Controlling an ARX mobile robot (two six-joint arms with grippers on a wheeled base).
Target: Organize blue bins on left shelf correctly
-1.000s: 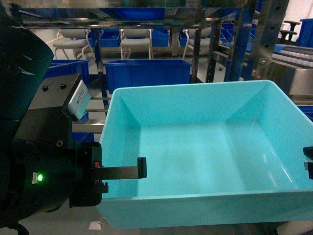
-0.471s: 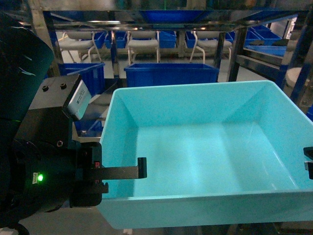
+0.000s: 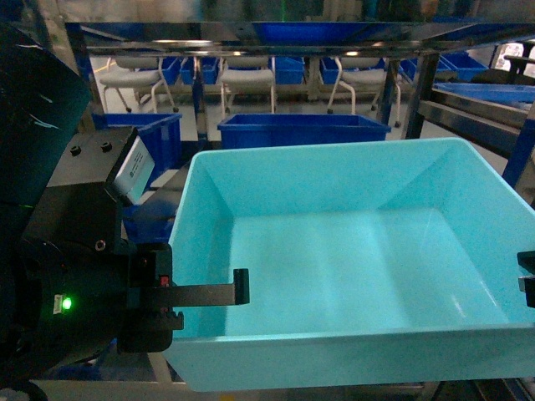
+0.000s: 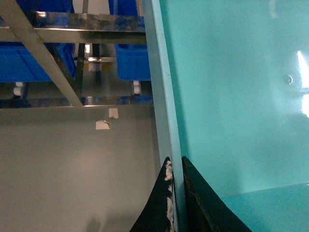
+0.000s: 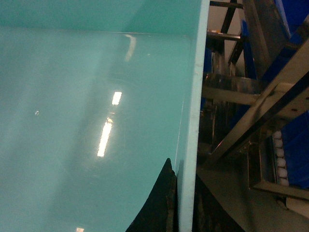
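At wrists | both hands clamp bin (image 3: 351, 251) rim | head: right hand just visible at right edge

The left gripper (image 4: 175, 193) pinches the left wall of the blue bin (image 3: 351, 251), and the right gripper (image 5: 186, 198) pinches its right wall.

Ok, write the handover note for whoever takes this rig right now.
Left gripper: shut on the bin's left wall, one finger inside, one outside.
Right gripper: shut on the bin's right wall in the same way.
Bin: empty, held level between both arms, in front of the steel shelf. Dark blue crates sit beyond.
Done: bin picked up.
Left: set it on the shelf, then release.
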